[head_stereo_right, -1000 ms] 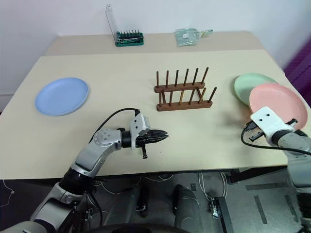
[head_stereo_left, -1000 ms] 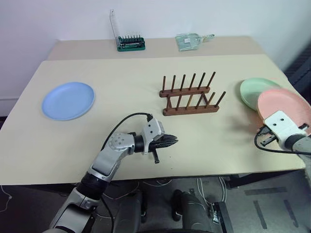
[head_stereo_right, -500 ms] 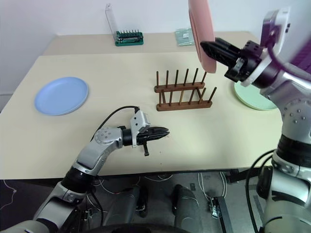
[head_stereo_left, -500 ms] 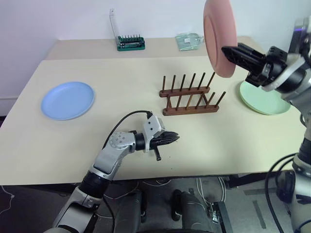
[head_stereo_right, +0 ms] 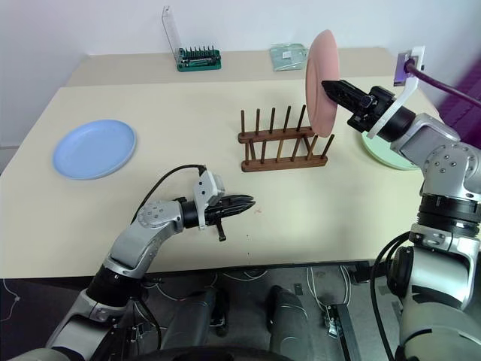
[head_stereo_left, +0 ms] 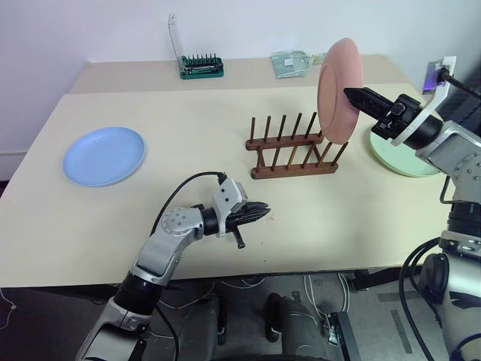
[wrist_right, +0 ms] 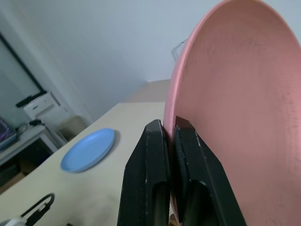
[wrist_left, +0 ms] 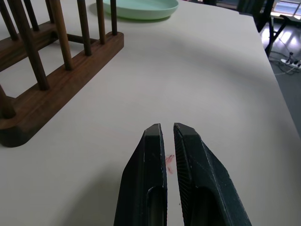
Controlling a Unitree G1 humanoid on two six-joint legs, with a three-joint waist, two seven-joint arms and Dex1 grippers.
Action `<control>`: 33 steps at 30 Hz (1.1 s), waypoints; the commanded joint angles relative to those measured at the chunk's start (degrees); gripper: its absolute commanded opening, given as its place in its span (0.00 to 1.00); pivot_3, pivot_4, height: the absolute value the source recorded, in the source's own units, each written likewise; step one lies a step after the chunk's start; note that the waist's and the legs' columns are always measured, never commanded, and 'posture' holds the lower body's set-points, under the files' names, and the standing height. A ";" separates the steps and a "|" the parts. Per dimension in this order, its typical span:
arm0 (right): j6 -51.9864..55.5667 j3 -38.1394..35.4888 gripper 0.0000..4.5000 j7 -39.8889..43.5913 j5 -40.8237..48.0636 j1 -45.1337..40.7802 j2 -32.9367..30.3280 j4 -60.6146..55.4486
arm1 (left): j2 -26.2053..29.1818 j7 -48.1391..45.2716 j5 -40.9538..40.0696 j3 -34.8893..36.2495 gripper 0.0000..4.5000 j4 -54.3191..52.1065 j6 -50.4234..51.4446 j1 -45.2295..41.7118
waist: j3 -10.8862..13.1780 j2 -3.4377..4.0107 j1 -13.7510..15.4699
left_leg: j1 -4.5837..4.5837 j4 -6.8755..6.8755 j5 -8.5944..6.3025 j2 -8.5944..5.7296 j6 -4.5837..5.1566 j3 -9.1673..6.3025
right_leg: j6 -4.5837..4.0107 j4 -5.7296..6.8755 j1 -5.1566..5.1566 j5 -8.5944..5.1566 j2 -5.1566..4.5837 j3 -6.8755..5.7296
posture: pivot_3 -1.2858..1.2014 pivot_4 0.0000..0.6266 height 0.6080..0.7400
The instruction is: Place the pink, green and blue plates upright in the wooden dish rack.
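Note:
The pink plate [head_stereo_left: 338,90] stands upright on edge in the air, just above the right end of the wooden dish rack [head_stereo_left: 293,147]. My right gripper [head_stereo_left: 350,92] is shut on its rim [wrist_right: 235,94] from the right side. The green plate [head_stereo_left: 402,156] lies flat on the table right of the rack, partly hidden behind my right arm. Far left on the table lies the blue plate [head_stereo_left: 104,155], flat. My left gripper [head_stereo_left: 263,212] hovers low over the table in front of the rack, shut with nothing in it [wrist_left: 167,127].
A green tray of screwdriver bits [head_stereo_left: 202,66] and a clear plastic bag [head_stereo_left: 297,62] sit on the back table. The table's front edge [head_stereo_left: 263,271] runs nearer to me than my left gripper. A cable loops from my left wrist.
My right arm has lifted the pink plate off the table at the right, turned it upright and carried it left, then lowered it toward the rack's right end. The left gripper stayed put.

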 commanded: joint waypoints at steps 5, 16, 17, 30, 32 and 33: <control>-3.55 -2.20 0.42 0.14 -1.24 -2.93 0.00 3.14 | 0.33 -0.30 -1.19 0.89 0.08 -1.83 0.14 -0.77 | 0.00 0.00 -0.01 | -0.01 0.00 0.00 -0.01 0.00 0.01 | 0.00 -0.01 0.00 0.02 0.00 0.01 | 0.52 0.24 0.92; -19.44 -5.18 0.65 0.51 -11.50 -1.30 -8.58 8.06 | 0.33 -0.62 -1.00 0.41 0.08 -1.61 0.39 -1.36 | 0.00 0.00 0.20 | -0.03 0.00 0.00 -0.02 0.00 0.02 | 0.05 -0.04 0.00 -0.04 -0.02 0.01 | 0.52 0.24 0.92; -22.37 -3.81 0.65 0.83 -14.96 0.57 -10.59 9.72 | 0.30 -0.65 -0.98 0.41 0.08 -1.55 0.36 -1.42 | 0.00 0.00 0.29 | -0.03 0.00 0.00 -0.02 0.00 0.02 | 0.05 -0.04 0.00 -0.04 -0.02 0.01 | 0.52 0.24 0.92; -53.99 21.84 0.65 0.06 -51.20 6.83 -15.01 29.91 | 0.14 -1.22 -0.71 -0.11 0.08 -0.88 0.03 -2.01 | 0.00 0.11 -1.91 | 0.09 -0.03 0.01 0.01 -0.01 0.19 | 0.08 0.01 -0.04 -0.06 0.00 0.11 | 0.52 0.24 0.92; -56.56 24.08 0.65 -1.64 -54.51 5.00 -14.36 34.26 | 0.13 -1.14 -0.65 -0.14 0.08 -0.86 0.01 -2.07 | 0.00 0.10 -1.87 | 0.10 -0.02 0.01 0.00 -0.01 0.22 | 0.08 0.01 -0.03 -0.06 -0.01 0.13 | 0.52 0.24 0.92; -58.12 25.35 0.65 -3.21 -56.49 3.91 -13.89 36.79 | 0.13 -1.10 -0.65 -0.13 0.08 -0.88 0.03 -2.03 | 0.00 0.09 -1.87 | 0.10 -0.02 0.01 0.00 -0.01 0.21 | 0.07 0.01 -0.02 -0.06 -0.01 0.13 | 0.52 0.24 0.92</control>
